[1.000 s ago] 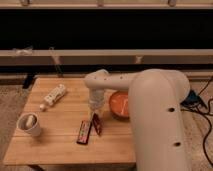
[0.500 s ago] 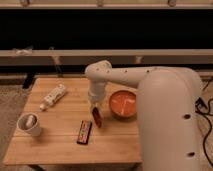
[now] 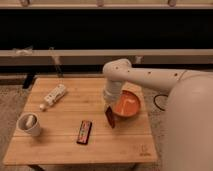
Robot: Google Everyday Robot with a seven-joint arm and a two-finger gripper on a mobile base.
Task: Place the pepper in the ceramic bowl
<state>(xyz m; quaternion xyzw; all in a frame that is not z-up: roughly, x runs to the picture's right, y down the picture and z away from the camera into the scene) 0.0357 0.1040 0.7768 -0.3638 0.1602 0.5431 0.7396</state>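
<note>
The small, slim, dark red pepper [image 3: 110, 118] is held upright by the gripper [image 3: 108, 107], which is closed on it just beside the left rim of the shallow, round, orange-red ceramic bowl [image 3: 128, 106]. Both are set over the wooden counter [image 3: 65, 146], where a flat black bar [image 3: 84, 132] is laid nearby.

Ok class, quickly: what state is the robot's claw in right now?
Claw: closed on the pepper, just left of the ceramic bowl.

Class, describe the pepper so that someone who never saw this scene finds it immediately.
On the wooden table, look to the orange-red ceramic bowl at the right. At its left rim the gripper holds the pepper: slim, dark red, unlike the flat black bar nearby.
</note>
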